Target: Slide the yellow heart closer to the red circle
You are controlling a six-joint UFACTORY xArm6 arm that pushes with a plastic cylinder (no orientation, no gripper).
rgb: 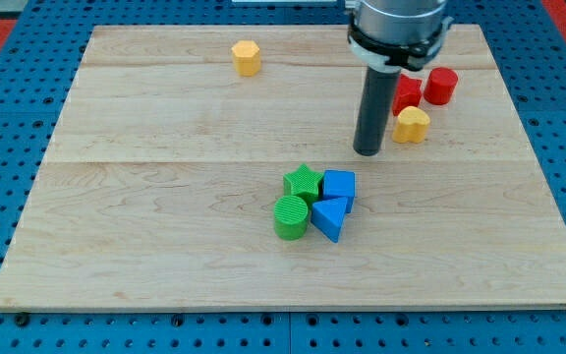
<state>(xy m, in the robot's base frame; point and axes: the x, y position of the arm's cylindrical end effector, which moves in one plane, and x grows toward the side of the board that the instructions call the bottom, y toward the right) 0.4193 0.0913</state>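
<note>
- Roughly centred on the board's right half: dark rod ending in my tip [367,152], resting on the wooden board [165,216].
- No jaws on this rig, only the plain rod, so nothing to open, close or hold.
- Just to the view's right of my tip, close beside it but with contact impossible to confirm: yellow heart [412,124].
- Above the yellow heart toward the view's top: red star [407,93], partly hidden behind the rod, seeming to touch or nearly touch the heart.
- Right of that red block, near the board's right edge: red circle [441,86], a short cylinder, near the yellow heart but not touching it.
- Far off at the view's top left of centre, alone: yellow hexagon [247,57].
- Below my tip, toward the view's bottom, well apart from it: tight cluster of four blocks.
- Within the cluster: green star [304,181] at upper left, blue cube [340,184] at upper right, green circle [290,216] at lower left, blue triangle [329,217] at lower right, all pressed together.
</note>
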